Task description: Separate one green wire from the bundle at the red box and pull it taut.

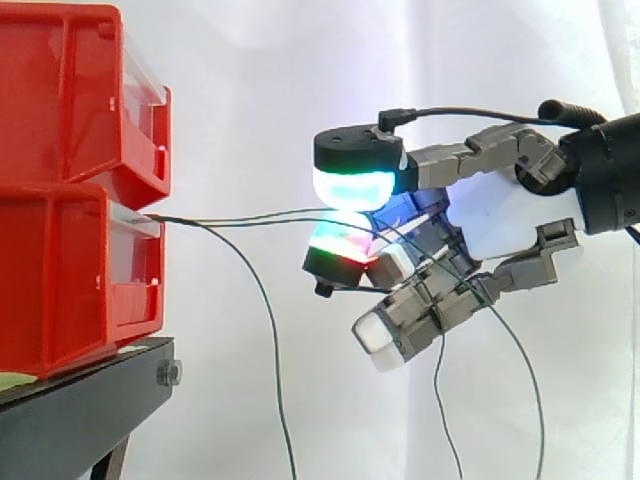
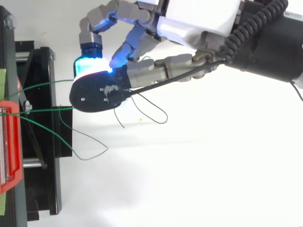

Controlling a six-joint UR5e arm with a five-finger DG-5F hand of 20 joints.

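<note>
Hand (image 1: 505, 215) pinches one green wire (image 2: 43, 109); it runs level to red bin (image 1: 60, 285).

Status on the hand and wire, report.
Hand pinching green wire between pads, wire near straight to red box. Second wire also reaches the pads. Third wire sags loose.
</note>
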